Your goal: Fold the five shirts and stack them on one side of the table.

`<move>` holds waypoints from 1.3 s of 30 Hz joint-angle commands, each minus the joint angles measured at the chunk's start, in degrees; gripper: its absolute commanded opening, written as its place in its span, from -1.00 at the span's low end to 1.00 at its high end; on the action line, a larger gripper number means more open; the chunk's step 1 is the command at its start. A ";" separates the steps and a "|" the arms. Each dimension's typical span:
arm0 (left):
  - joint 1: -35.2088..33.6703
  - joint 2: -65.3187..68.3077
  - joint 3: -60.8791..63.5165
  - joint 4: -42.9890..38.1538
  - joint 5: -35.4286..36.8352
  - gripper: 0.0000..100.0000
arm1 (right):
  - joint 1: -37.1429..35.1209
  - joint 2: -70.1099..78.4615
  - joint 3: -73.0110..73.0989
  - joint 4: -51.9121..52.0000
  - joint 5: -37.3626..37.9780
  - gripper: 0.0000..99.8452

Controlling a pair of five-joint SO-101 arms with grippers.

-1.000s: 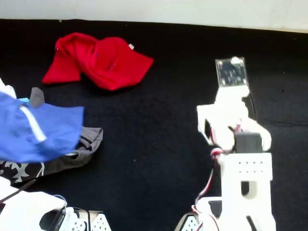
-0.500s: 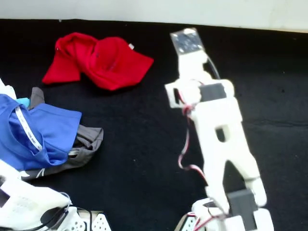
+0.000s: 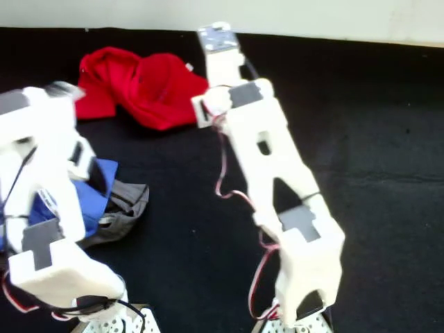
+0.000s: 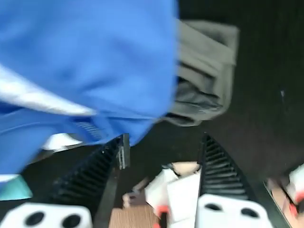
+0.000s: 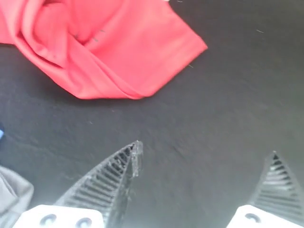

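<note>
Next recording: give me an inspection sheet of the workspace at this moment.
Surface: table under a black covering.
Job's things: red shirt crumpled, unfolded, at the far side; blue shirt lying over grey shirt at the left.
Clutter: nothing seen.
Grippers: left gripper open, by the blue shirt's edge; right gripper open, empty, near the red shirt.
Cables: red and white wires along the right arm.
Surroundings: pale wall behind the table.

The high view looks down from the near side over the table (image 3: 388,139) toward the wall (image 3: 312,14). The left wrist view sits close over the blue shirt (image 4: 85,57), at 9 o'clock in the high view. The right wrist view looks from farther off onto the red shirt (image 5: 109,52), at 11 o'clock.
</note>
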 commanded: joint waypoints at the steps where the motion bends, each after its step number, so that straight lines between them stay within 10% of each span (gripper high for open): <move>1: 2.42 -2.33 10.95 -14.42 2.90 -0.53 | -1.80 8.75 -12.26 -0.84 -0.70 -0.24; 9: -11.30 -2.33 26.33 -37.36 -2.64 -0.56 | -3.38 31.25 -37.32 -0.66 -0.70 -0.24; 14: -22.29 -2.33 21.58 -38.86 -3.08 -1.00 | -5.23 40.84 -47.69 -0.66 -0.53 -0.24; 23: -35.65 -2.77 3.74 -38.68 -4.75 -0.93 | -6.29 51.65 -53.58 -0.84 -0.44 -0.26; 30: -38.20 -2.42 -10.24 -27.43 -4.92 -0.71 | -3.82 52.26 -54.46 -0.31 1.05 -1.00; 39: -29.85 -2.86 -24.31 -10.37 -2.64 -0.57 | 0.57 45.23 -73.27 22.46 5.10 -0.99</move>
